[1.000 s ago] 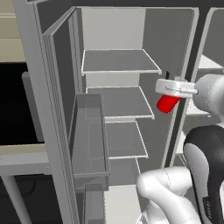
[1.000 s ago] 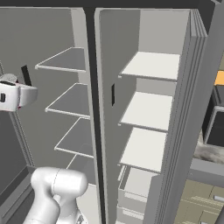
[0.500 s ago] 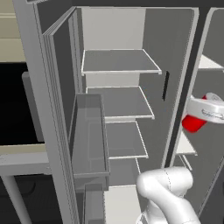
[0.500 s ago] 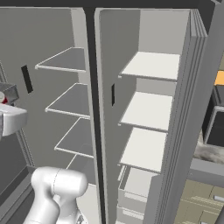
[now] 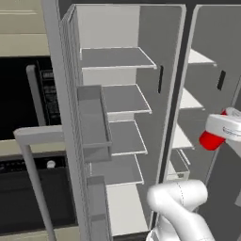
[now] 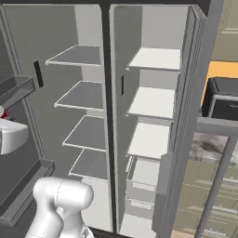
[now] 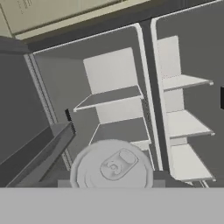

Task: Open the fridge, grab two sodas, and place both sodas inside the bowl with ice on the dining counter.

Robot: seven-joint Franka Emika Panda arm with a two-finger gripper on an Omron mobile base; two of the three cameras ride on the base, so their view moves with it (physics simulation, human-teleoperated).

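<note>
Tool clamped on the red soda, outside the open fridge; carry upright, clearing the door edge.

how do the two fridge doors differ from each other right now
The left fridge door carries deep grey bins on its inner face, while the right fridge door is seen nearly edge-on, with one small bin low down. The left fridge door stands in front of a black oven, the right fridge door in front of a granite counter. Both are swung wide open, and both are grey with a long bar handle.
</note>
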